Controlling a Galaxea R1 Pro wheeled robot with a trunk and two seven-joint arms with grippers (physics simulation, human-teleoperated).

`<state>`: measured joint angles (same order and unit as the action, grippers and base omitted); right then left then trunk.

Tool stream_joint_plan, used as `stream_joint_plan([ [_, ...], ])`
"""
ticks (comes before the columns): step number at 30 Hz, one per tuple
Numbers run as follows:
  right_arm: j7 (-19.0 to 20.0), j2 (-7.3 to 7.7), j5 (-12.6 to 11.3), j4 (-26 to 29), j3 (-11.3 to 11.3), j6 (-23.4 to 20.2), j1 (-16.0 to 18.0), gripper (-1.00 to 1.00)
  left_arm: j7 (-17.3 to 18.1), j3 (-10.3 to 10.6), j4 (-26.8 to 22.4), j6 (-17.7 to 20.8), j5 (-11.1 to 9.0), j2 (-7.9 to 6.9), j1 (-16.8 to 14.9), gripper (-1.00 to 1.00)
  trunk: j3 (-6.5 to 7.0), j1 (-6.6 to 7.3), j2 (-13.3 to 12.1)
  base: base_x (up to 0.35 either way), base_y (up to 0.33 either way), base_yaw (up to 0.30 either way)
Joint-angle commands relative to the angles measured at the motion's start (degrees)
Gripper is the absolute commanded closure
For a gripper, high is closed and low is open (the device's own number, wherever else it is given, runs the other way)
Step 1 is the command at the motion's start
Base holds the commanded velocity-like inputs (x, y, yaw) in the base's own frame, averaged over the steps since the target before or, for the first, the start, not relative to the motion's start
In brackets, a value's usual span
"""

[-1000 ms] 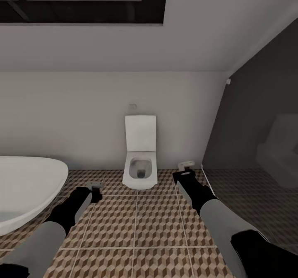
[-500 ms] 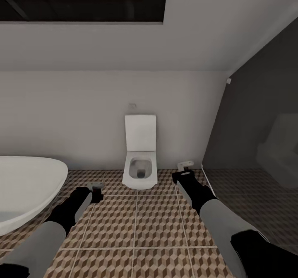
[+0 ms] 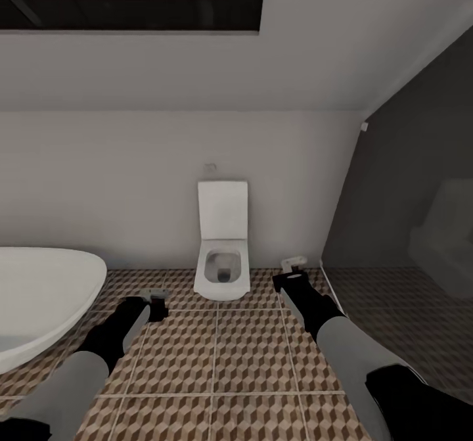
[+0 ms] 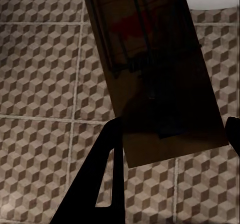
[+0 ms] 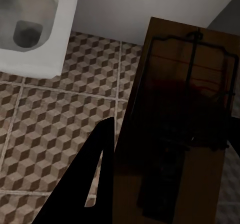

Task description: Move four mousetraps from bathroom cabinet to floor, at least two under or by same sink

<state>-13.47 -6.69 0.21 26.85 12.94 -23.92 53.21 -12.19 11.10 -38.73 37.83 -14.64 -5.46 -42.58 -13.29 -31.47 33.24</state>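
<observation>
Left pincer [image 4: 170, 134] grips a flat brown wooden mousetrap [image 4: 155, 68]; right pincer [image 5: 165, 169] grips another brown mousetrap [image 5: 180, 129] above cube-patterned tiled bathroom floor [image 3: 249, 349].

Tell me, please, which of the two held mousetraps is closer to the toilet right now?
The mousetrap in the right gripper: that mousetrap hangs over floor just beside the toilet, whose bowl shows in the right wrist view. The left gripper's mousetrap hangs nearer the bathtub.

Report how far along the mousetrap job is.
Done: two mousetraps are out of the cabinet. In hand: the left gripper is shut on one mousetrap, the right gripper on another, above the bathroom floor facing the toilet. Left: setting them down; the others aren't visible.
</observation>
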Motion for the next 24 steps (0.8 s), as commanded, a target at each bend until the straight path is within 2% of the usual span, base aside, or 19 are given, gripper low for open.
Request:
stream_joint_plan([
  [1, -0.2, 0.02, -0.1, 0.1, 0.3, -0.4, 0.0, 1.00, -0.6, 0.4, -0.1, 0.2, -0.5, 0.17, 0.0, 1.00, -0.28, -0.25, 0.5, 0.000, 0.000, 0.000],
  [12, -0.2, 0.01, -0.1, 0.0, 0.3, -0.4, 0.0, 1.00, -0.6, 0.4, -0.1, 0.3, -0.5, 1.25, 0.0, 1.00, -2.26, -2.66, 4.9, 0.000, 0.000, 0.000],
  [24, -0.2, 0.01, -0.1, 0.0, 0.3, -0.4, 0.0, 1.00, -0.6, 0.4, -0.2, 0.3, -0.5, 1.41, 0.0, 1.00, -4.41, -5.30, 9.7, 0.000, 0.000, 0.000],
])
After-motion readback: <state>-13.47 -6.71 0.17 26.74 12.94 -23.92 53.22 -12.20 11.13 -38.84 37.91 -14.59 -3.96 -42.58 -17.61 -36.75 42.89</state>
